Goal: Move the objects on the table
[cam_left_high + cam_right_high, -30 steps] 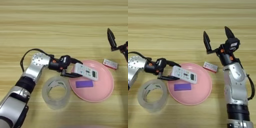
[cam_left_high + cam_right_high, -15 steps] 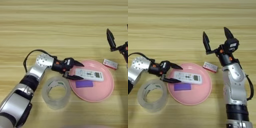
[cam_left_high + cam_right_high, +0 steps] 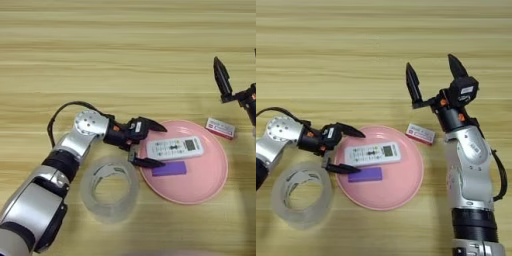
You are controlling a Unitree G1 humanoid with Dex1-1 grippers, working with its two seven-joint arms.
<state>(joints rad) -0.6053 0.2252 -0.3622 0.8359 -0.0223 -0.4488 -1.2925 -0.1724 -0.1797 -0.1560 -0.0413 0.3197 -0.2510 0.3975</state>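
- while the white remote (image 3: 373,153) lies lengthwise across the pink plate (image 3: 401,192), screen end rightward, the left gripper (image 3: 345,150) gapes at the plate's left rim.
- right gripper (image 3: 432,75) raised beyond the plate, fingers apart.

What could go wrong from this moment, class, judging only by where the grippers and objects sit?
1. The left gripper is open at the plate's left rim, with the remote's near end lying between its fingers; pulling back carelessly could drag the remote or tip the plate.
2. The tape roll lies right beside that arm, so a sweep could knock it.
3. The right gripper, open above the small white box, might bump it when descending.
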